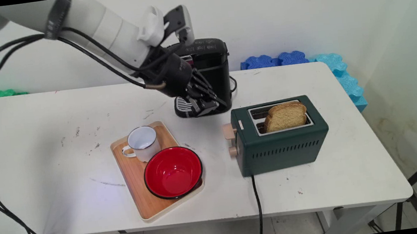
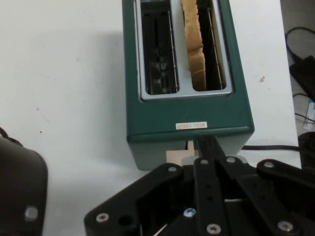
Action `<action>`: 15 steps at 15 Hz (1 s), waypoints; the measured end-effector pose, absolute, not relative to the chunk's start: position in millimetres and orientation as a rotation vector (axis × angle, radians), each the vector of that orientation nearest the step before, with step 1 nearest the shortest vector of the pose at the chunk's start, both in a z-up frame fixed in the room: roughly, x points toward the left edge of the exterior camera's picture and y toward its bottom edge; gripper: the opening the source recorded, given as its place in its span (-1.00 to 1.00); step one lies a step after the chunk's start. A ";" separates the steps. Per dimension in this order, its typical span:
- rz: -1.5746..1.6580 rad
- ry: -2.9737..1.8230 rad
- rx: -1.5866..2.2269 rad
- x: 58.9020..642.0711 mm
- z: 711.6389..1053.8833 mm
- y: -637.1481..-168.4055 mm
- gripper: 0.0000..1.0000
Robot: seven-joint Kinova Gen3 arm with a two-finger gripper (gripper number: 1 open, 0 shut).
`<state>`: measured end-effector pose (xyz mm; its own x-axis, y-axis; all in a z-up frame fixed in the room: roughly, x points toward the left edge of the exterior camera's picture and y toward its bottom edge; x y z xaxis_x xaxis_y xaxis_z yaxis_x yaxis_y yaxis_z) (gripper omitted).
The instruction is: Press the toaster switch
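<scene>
Gripper [image 1: 207, 103], fingers pressed together and empty, is hovering near the green toaster [image 1: 282, 140], risking bumping the lever [image 1: 229, 131].

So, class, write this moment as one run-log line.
pincer: shut, empty, above table | nearest: coffee machine, toaster | bread slice in near slot | mug, red bowl on tray
</scene>
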<state>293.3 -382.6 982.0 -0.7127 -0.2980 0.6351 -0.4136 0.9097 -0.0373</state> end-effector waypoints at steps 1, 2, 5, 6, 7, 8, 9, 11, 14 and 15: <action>0.226 -2.421 0.507 291.7 978.7 -383.7 -1.00; 0.223 -2.426 0.508 290.7 976.6 -384.5 -1.00; 0.213 -2.451 0.509 286.6 966.1 -388.7 -1.00; 0.211 -2.457 0.513 285.6 963.0 -390.1 -1.00; 0.209 -2.460 0.516 284.8 961.0 -391.0 -1.00; 0.205 -2.463 0.523 283.4 957.5 -392.4 -1.00; 0.202 -2.466 0.529 282.2 954.5 -393.5 -1.00; 0.197 -2.467 0.539 279.9 950.1 -395.3 -1.00; 0.189 -2.465 0.558 276.0 943.3 -398.1 -1.00; 0.186 -2.464 0.565 274.5 940.7 -398.9 -1.00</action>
<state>274.5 -398.9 940.7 -0.7307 -0.3527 0.5845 -0.4364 0.8998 -0.0026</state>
